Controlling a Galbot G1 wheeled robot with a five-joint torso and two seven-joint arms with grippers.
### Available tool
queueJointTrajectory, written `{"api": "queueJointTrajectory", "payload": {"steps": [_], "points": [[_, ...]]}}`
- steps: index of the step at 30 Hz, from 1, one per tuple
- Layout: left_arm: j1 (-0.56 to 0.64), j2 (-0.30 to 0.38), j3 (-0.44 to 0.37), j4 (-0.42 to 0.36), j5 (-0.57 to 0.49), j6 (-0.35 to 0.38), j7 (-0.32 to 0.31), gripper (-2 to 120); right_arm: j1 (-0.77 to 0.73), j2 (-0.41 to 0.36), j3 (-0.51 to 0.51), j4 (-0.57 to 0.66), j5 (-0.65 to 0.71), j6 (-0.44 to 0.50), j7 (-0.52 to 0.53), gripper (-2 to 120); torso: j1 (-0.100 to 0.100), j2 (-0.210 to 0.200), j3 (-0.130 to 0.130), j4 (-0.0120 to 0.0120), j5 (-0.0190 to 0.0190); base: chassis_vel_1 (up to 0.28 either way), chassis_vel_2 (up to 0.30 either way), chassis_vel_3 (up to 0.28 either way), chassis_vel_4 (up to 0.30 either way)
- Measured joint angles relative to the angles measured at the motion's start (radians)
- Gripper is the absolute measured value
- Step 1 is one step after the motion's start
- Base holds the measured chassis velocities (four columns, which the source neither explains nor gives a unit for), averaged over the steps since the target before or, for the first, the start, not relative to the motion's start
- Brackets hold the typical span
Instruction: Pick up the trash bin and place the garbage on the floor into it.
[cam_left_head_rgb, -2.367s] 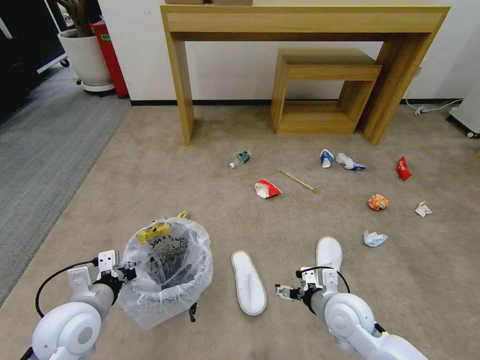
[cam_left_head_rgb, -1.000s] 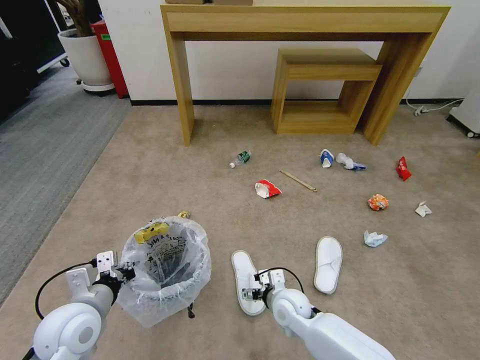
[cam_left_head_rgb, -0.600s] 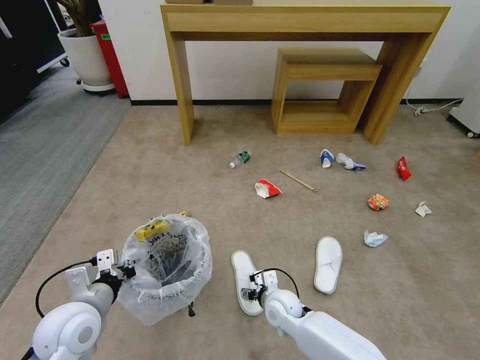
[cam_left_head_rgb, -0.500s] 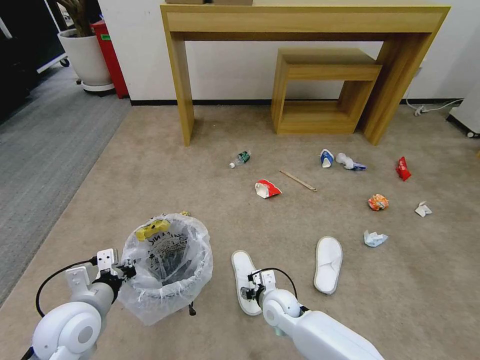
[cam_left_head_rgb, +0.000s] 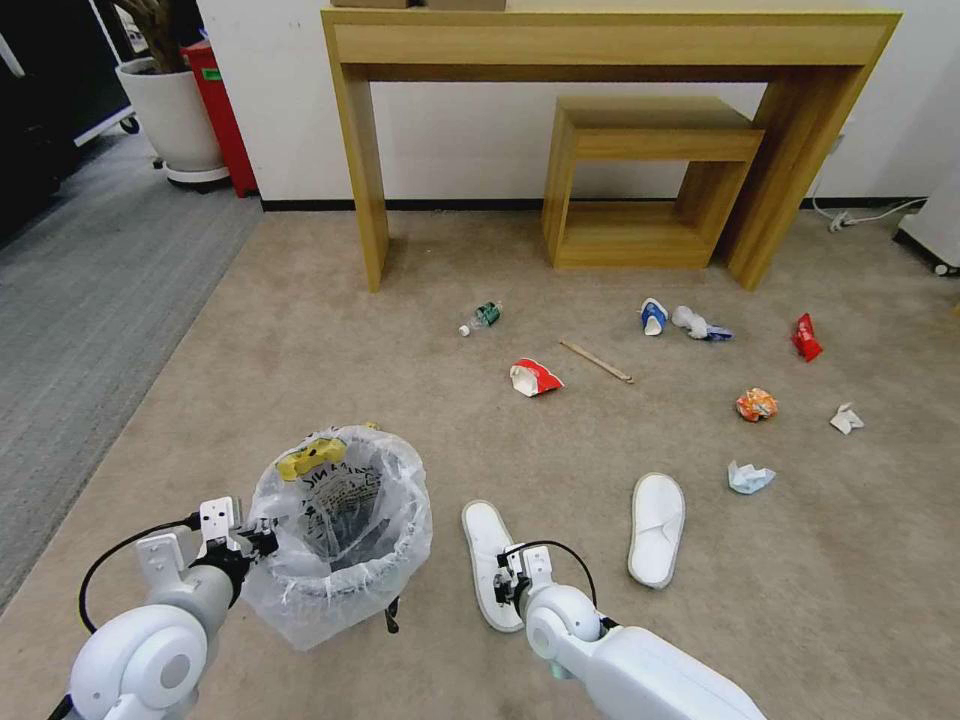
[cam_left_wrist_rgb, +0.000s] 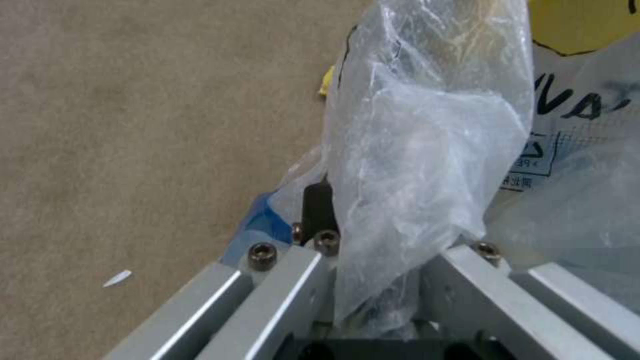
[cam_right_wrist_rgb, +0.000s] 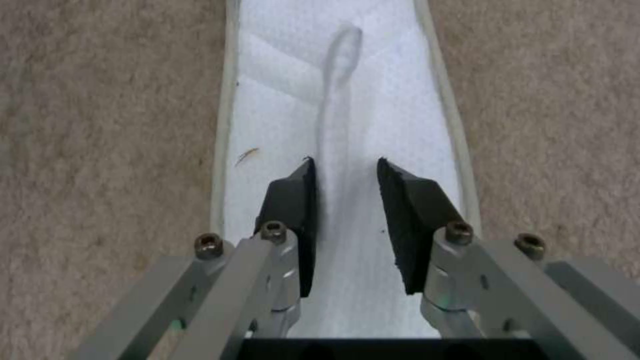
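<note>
The trash bin (cam_left_head_rgb: 340, 530), lined with a crinkled clear bag (cam_left_wrist_rgb: 427, 150), stands at my near left on the beige floor (cam_left_head_rgb: 300, 350). A yellow patch is printed on the bag at its far rim. My left gripper (cam_left_head_rgb: 245, 540) (cam_left_wrist_rgb: 393, 235) is shut on the bin's near-left rim through the bag. Garbage lies farther out: a green-labelled bottle (cam_left_head_rgb: 482, 316), a red-white wrapper (cam_left_head_rgb: 534, 378), a stick (cam_left_head_rgb: 595, 361), a blue-white cup (cam_left_head_rgb: 653, 316), a red wrapper (cam_left_head_rgb: 805, 338), an orange wrapper (cam_left_head_rgb: 756, 404) and a tissue (cam_left_head_rgb: 749, 477). My right gripper (cam_left_head_rgb: 505, 585) (cam_right_wrist_rgb: 347, 175) hovers open over a white slipper.
Two white slippers (cam_left_head_rgb: 488, 555) (cam_left_head_rgb: 657, 527) lie between me and the litter. A wooden console table (cam_left_head_rgb: 610, 40) with a low wooden frame (cam_left_head_rgb: 650, 180) under it stands against the far wall. Grey ribbed carpet (cam_left_head_rgb: 80, 300) and a white planter (cam_left_head_rgb: 175, 120) are to the left.
My right arm has swung left from the right slipper to above the left slipper. The bin has shifted slightly up and to the right in my left gripper.
</note>
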Motion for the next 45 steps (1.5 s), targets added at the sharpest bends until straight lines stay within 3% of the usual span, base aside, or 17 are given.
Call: {"api": "queueJointTrajectory", "payload": {"steps": [4, 9, 11, 21, 29, 36, 45], "points": [[-0.012, 0.006, 0.017, 0.005, 0.0, -0.006, 0.001, 1, -0.007, -0.003, 0.0, -0.003, -0.004, 0.008, 0.0, 25, 0.0, 0.0, 0.0, -0.0002, 0.0, 0.0, 0.0, 0.0, 0.0], [-0.018, 0.01, 0.021, 0.009, -0.001, -0.009, 0.002, 1, -0.013, -0.007, 0.002, -0.002, -0.005, 0.022, -0.001, 13, 0.0, 0.0, 0.0, 0.0, 0.0, 0.0, 0.0, 0.0, 0.0], [-0.027, 0.01, 0.028, 0.013, -0.002, -0.013, 0.002, 1, -0.018, -0.015, 0.0, 0.004, -0.012, 0.042, -0.005, 0, 0.0, 0.0, 0.0, -0.0001, 0.0, 0.0, 0.0, 0.0, 0.0], [-0.032, 0.01, 0.028, 0.024, -0.002, -0.016, 0.002, 1, -0.031, -0.083, 0.029, 0.07, -0.01, 0.065, -0.012, 0, 0.0, 0.0, 0.0, -0.0001, 0.0001, 0.0, 0.0, 0.0, 0.0], [-0.042, 0.013, 0.027, 0.039, -0.002, -0.016, 0.003, 1, -0.095, -0.207, 0.163, 0.221, -0.061, 0.17, -0.084, 0, 0.0, 0.0, 0.0, -0.0001, 0.0003, 0.0, 0.0, 0.0, 0.0], [-0.048, 0.003, 0.042, 0.038, 0.001, -0.017, 0.002, 1, -0.175, -0.323, 0.342, 0.461, -0.131, 0.302, -0.231, 0, 0.0, 0.0, 0.0, -0.0001, 0.0001, 0.0, 0.0, 0.0, 0.0], [-0.044, -0.014, 0.052, 0.022, 0.013, -0.015, -0.001, 1, -0.146, -0.38, 0.406, 0.634, -0.125, 0.433, -0.355, 0, 0.0, 0.0, 0.0, 0.0, 0.0, 0.0, 0.0, 0.0, 0.0]]}}
